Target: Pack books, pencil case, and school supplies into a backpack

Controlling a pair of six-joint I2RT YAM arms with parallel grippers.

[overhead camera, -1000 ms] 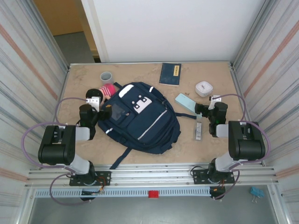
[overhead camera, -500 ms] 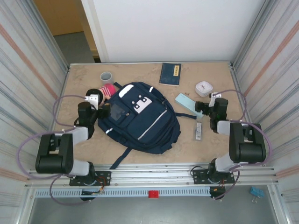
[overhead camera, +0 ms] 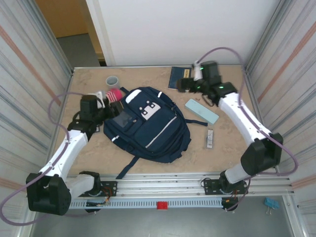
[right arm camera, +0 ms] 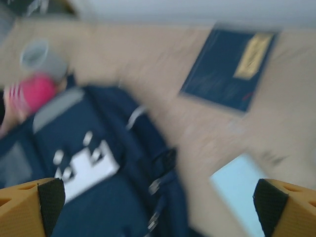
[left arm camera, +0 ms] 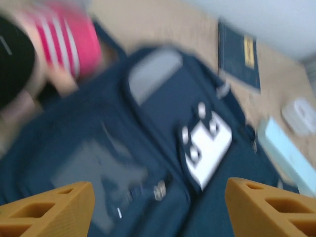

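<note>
1. Left pincer point(overhead camera: 102, 104) hovers at the upper left edge of the backpack point(overhead camera: 148, 123). Its jaws stand apart with nothing between them. Its wrist view is blurred, and the orange fingers point(left arm camera: 49, 207) frame the pack's white patch.
2. The right pincer point(overhead camera: 184, 85) reaches to the far side of the table point(overhead camera: 89, 143). It is wide open, empty, and just over the book point(overhead camera: 176, 75).
3. The book is dark navy with gold lettering and lies flat beyond the backpack, apart from it.
4. The backpack lies flat mid-table with its front pockets up.
5. A pink striped item point(overhead camera: 114, 95) sits against the backpack's top left corner, with a grey roll point(overhead camera: 112, 80) beyond it.
6. A pale teal flat item point(overhead camera: 201, 111) lies near the backpack's right side.
</note>
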